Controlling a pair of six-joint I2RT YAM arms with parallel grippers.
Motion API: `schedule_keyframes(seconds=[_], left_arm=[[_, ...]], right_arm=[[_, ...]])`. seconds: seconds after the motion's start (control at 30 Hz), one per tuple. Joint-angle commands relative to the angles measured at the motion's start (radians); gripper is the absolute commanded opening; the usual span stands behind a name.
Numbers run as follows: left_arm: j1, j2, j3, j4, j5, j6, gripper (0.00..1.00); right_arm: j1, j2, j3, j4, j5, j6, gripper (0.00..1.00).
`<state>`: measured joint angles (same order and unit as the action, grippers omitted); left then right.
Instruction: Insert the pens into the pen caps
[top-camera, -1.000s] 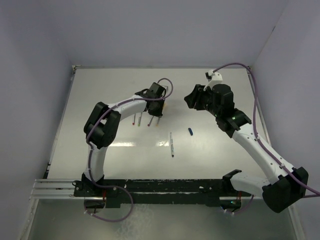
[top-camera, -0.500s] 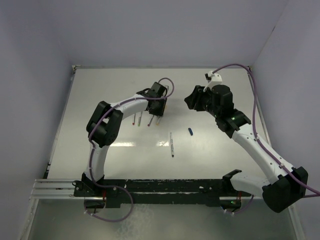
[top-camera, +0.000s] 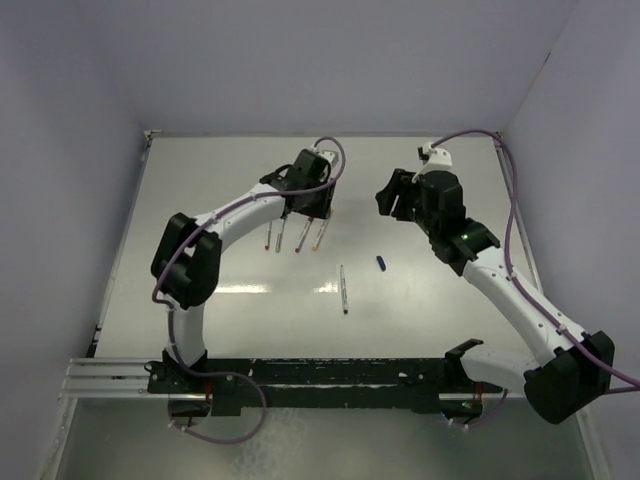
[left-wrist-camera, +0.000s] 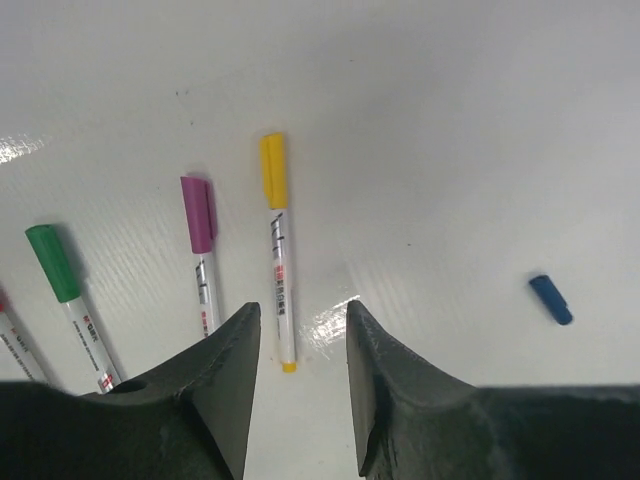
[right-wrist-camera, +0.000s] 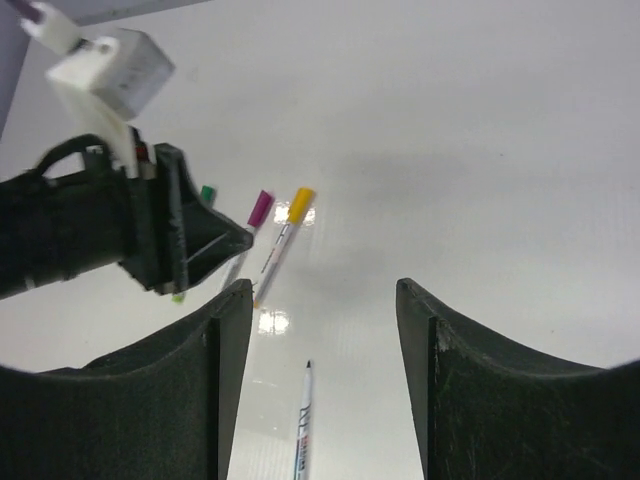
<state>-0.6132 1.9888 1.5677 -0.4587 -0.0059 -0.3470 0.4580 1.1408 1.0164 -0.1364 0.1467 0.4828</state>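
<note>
Pen caps (left-wrist-camera: 273, 170) already sat on four pens (top-camera: 300, 242) lined up below the left gripper (left-wrist-camera: 300, 320). The fifth pen (top-camera: 343, 288) and blue cap (top-camera: 381, 263) lay near each other, not yet joined. Left and right gripper (right-wrist-camera: 322, 290) both hung empty, jaws apart.

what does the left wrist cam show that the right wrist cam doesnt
Only the left wrist view: the loose blue cap, lying alone on the table, off to the right. Only the right wrist view: the uncapped pen at the bottom of the picture, and the left arm seen from outside. Both: the yellow-capped pen, the purple-capped pen and the green-capped pen, lying side by side.
</note>
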Motion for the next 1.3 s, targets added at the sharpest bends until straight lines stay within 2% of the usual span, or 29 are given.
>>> schedule_keyframes(seconds=[0.0,0.1,0.33,0.77,1.27], left_arm=[[-0.047,-0.131,-0.042,0.007,0.010,0.012,0.44],[-0.093,-0.164,-0.120,0.000,0.039,-0.008,0.47],[-0.190,-0.168,-0.224,-0.016,0.064,-0.014,0.59],[-0.236,-0.111,-0.208,-0.014,0.118,-0.010,0.67],[-0.282,-0.012,-0.171,-0.080,0.110,0.011,0.69]], right_arm=[[-0.005,0.036,0.016,-0.067,0.146,0.030,0.62],[-0.008,0.058,0.020,-0.119,0.186,0.034,0.62],[-0.021,0.033,-0.050,-0.106,0.184,0.060,0.63],[-0.047,-0.003,-0.126,-0.092,0.169,0.112,0.62],[-0.051,0.013,-0.133,-0.062,0.142,0.117,0.61]])
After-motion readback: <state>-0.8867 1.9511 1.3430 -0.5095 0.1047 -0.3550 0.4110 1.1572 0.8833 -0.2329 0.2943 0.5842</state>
